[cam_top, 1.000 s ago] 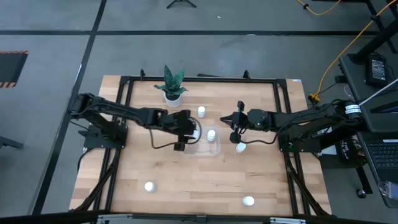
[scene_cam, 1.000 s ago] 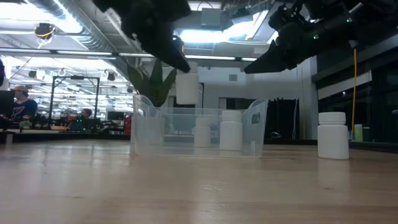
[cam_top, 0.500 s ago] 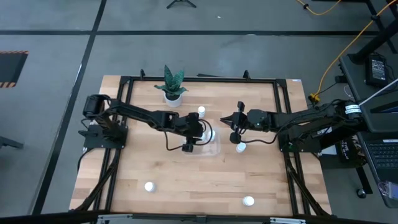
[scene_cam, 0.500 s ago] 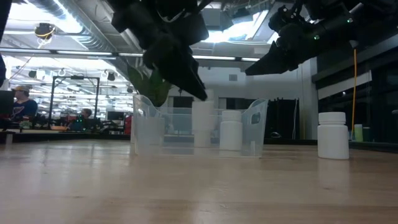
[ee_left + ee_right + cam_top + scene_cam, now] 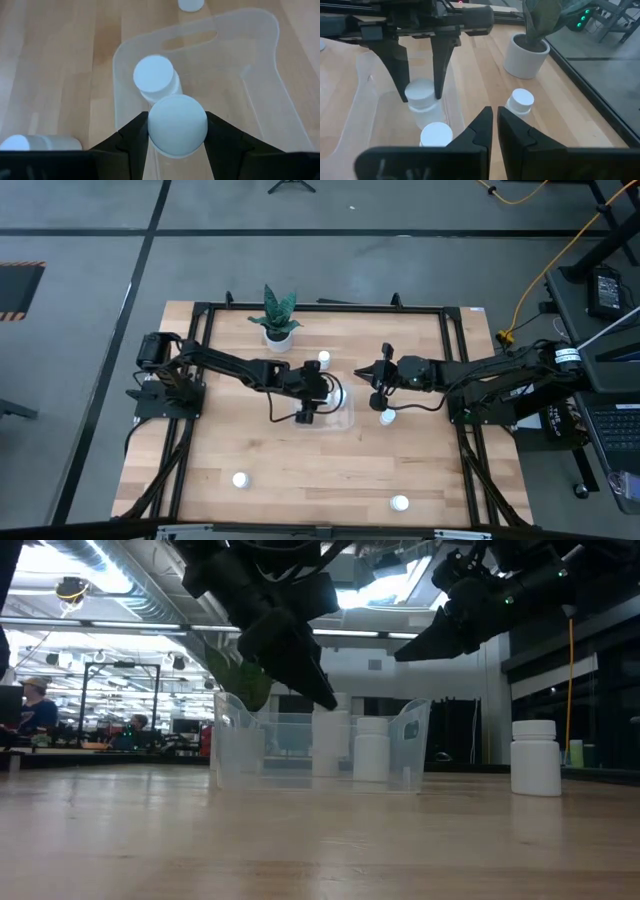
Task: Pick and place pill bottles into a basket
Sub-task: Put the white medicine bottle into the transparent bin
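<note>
My left gripper (image 5: 326,393) is shut on a white pill bottle (image 5: 177,124) low inside the clear basket (image 5: 343,420). The basket also shows in the low view (image 5: 240,750). A second bottle (image 5: 155,77) stands upright in the basket just beyond the held one. My right gripper (image 5: 360,370) hangs shut and empty above the basket's right edge. Loose bottles stand on the table beyond the basket (image 5: 323,358), right of it (image 5: 387,417), and near the front edge (image 5: 240,479) (image 5: 399,503). My left gripper pinches the bottle's round top (image 5: 420,92) between its two fingers (image 5: 399,70), one on each side. The fingers come from above, slanting down from the table's left. The bottle stays upright, its base (image 5: 328,770) down at the basket's floor; whether it rests there I cannot tell.
A white pot with a green plant (image 5: 277,330) stands at the table's far side. A black frame (image 5: 200,315) runs round the table. Bare wood lies between the basket and the two front bottles.
My left gripper has gone toward the table's right edge and down, still shut on the bottle. The bottle has come from above the basket to low inside the basket, upright, beside the second bottle.
</note>
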